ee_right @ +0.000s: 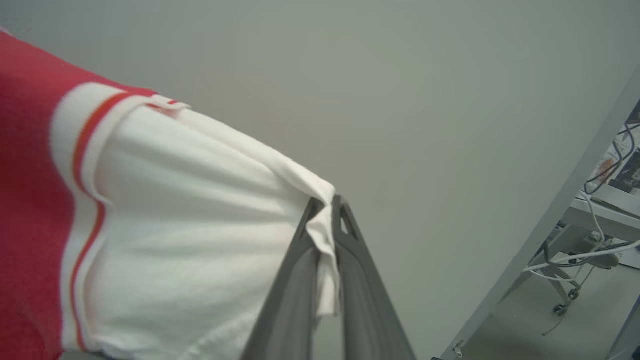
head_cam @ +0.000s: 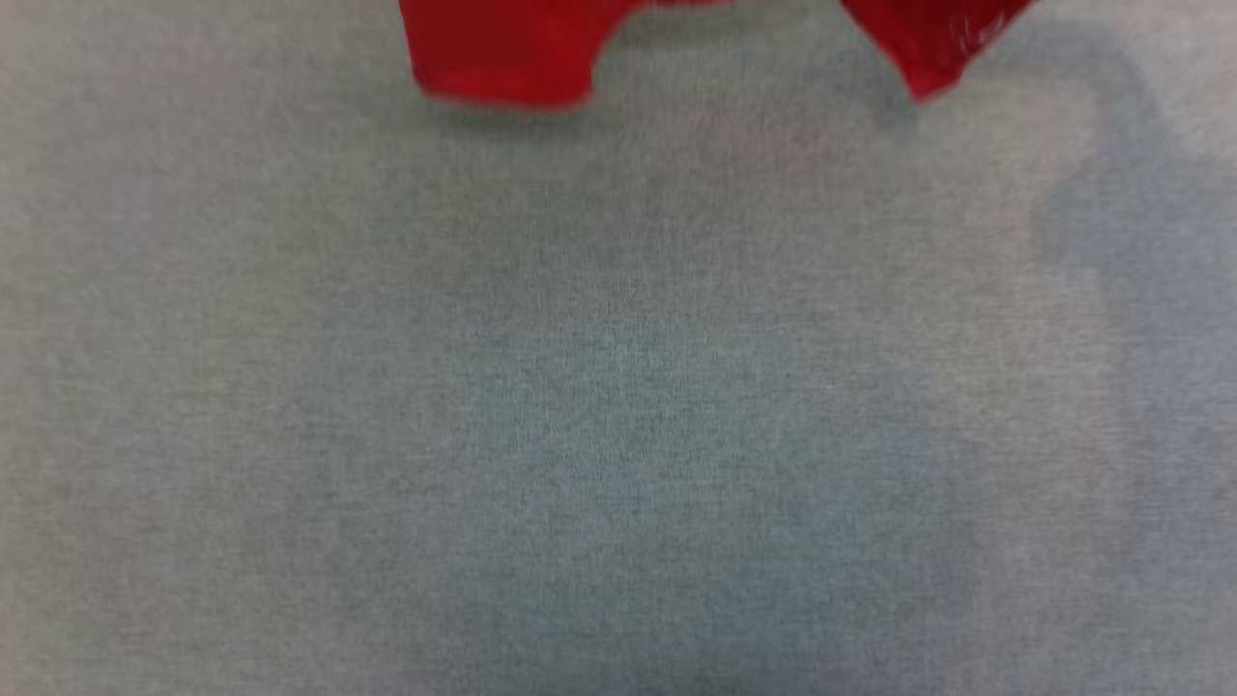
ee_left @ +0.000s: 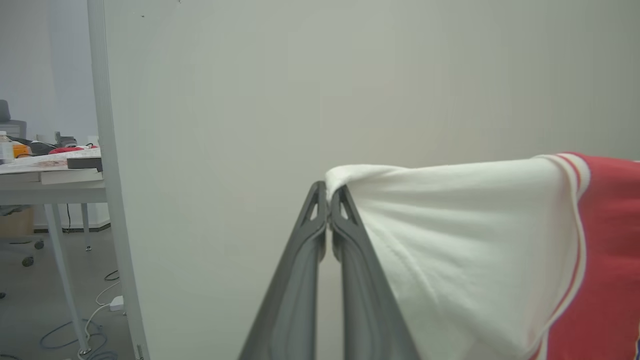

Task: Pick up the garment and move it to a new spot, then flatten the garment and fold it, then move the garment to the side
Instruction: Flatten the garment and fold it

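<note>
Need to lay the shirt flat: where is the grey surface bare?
The grey cloth surface is bare below the red jersey with white short sleeves, out to the head view's left, right and bottom edges. Crowded along the top edge, where red flaps hang.

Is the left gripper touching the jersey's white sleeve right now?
Touching. The left wrist view shows the left gripper closed on the white sleeve of the garment, cloth pinched at its tip.

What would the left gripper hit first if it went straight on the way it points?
Probably the pale wall panel ahead; its distance is unclear. The left gripper only carries the pinched white sleeve along.
</note>
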